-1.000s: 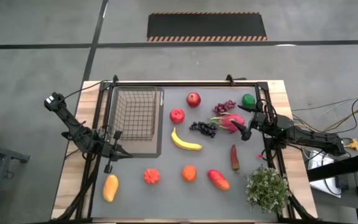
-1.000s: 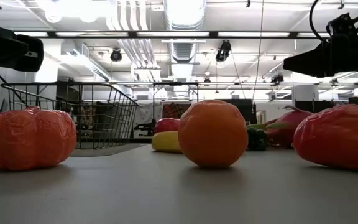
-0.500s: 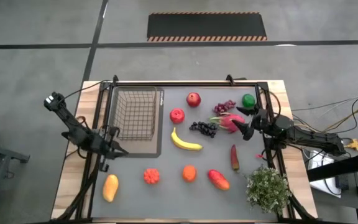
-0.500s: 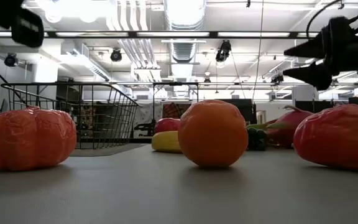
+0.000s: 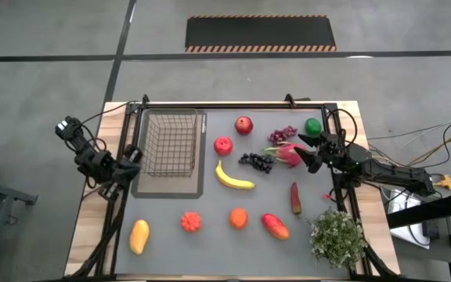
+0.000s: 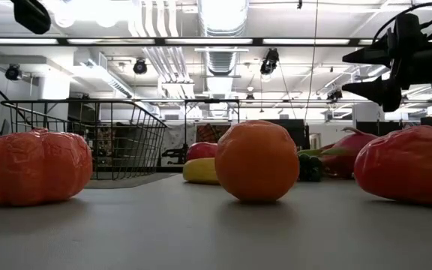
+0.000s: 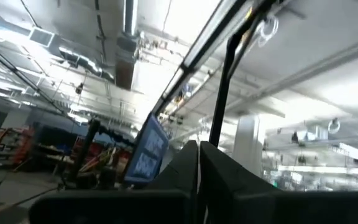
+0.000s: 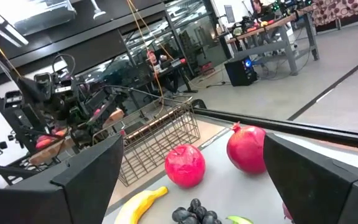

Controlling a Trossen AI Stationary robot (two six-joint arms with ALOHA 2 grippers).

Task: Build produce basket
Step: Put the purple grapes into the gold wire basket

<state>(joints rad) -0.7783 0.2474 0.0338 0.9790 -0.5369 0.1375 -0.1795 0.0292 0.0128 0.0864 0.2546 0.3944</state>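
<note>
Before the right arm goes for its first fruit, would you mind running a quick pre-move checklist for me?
1. Right gripper open: ok, fingers spread wide in the right wrist view.
2. Right gripper empty: ok.
3. Nearest target: the dragon fruit lies beside the right gripper, not grasped: ok.
4. Basket upright with room inside: ok, no fruit in it.
5. Left gripper clear of the basket: ok, it is raised to the left of the basket.
6. Left gripper open or shut: shut.
</note>
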